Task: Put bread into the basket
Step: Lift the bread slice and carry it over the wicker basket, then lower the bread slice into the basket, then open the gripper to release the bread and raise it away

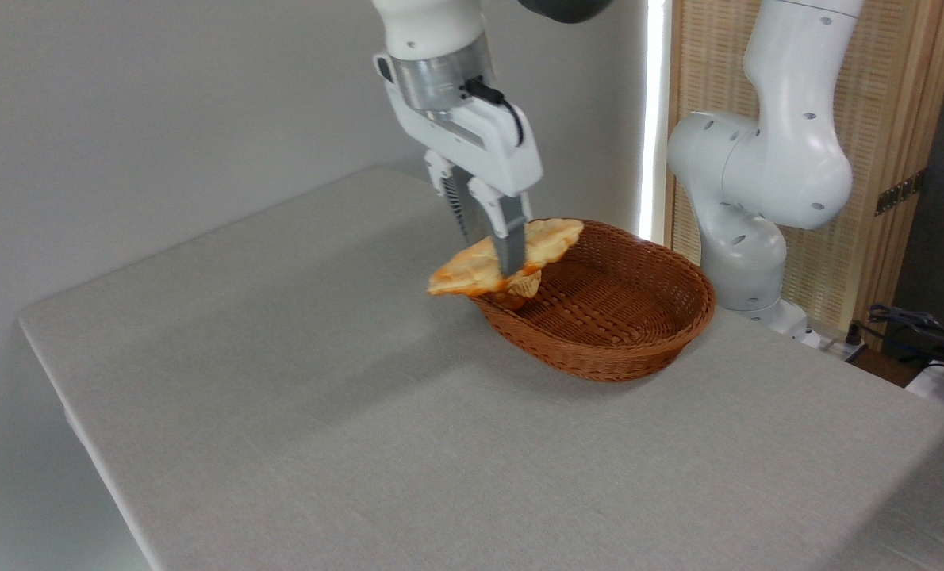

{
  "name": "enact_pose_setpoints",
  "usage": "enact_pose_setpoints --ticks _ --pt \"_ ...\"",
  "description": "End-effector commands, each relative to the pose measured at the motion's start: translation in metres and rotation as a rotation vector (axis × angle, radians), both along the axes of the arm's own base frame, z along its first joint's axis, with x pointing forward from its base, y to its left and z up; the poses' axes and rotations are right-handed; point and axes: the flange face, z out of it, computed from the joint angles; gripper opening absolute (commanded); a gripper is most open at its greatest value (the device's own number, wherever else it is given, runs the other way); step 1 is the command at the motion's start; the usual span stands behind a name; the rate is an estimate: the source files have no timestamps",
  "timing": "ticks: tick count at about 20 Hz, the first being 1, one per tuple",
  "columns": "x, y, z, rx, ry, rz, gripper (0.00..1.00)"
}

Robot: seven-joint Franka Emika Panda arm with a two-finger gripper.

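The bread (pixel 553 238), a flat golden-orange leaf-shaped pastry with scalloped edges, hangs tilted in the air over the left rim of the basket (pixel 638 349). My gripper (pixel 500 266) is shut on its middle, with the near finger (pixel 510 238) crossing the pastry's face. The left tip of the bread sticks out past the rim, and its right end reaches over the basket's inside. The basket is oval, brown woven wicker with low sides, standing on the table at the right. A small golden piece (pixel 522 290) shows just under the bread at the rim.
The grey table (pixel 297 381) runs wide to the left and front of the basket, with its edge at the lower left. The arm's white base (pixel 757 206) stands right behind the basket. Cables and gear (pixel 936 337) lie off the table at the far right.
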Motion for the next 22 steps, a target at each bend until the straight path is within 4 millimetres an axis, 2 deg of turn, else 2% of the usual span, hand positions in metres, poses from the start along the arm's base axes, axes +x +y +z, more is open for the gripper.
enact_pose_setpoints --ticks 1,3,5,16,22 --pt "-0.025 0.0 -0.023 0.012 0.076 0.107 0.68" --pt "-0.029 -0.004 -0.035 0.007 0.11 0.157 0.72" --pt "-0.032 -0.006 -0.047 -0.006 0.136 0.174 0.99" --pt "-0.026 -0.007 -0.066 -0.002 0.167 0.166 1.0" --pt "-0.026 -0.007 -0.067 -0.001 0.17 0.165 1.0"
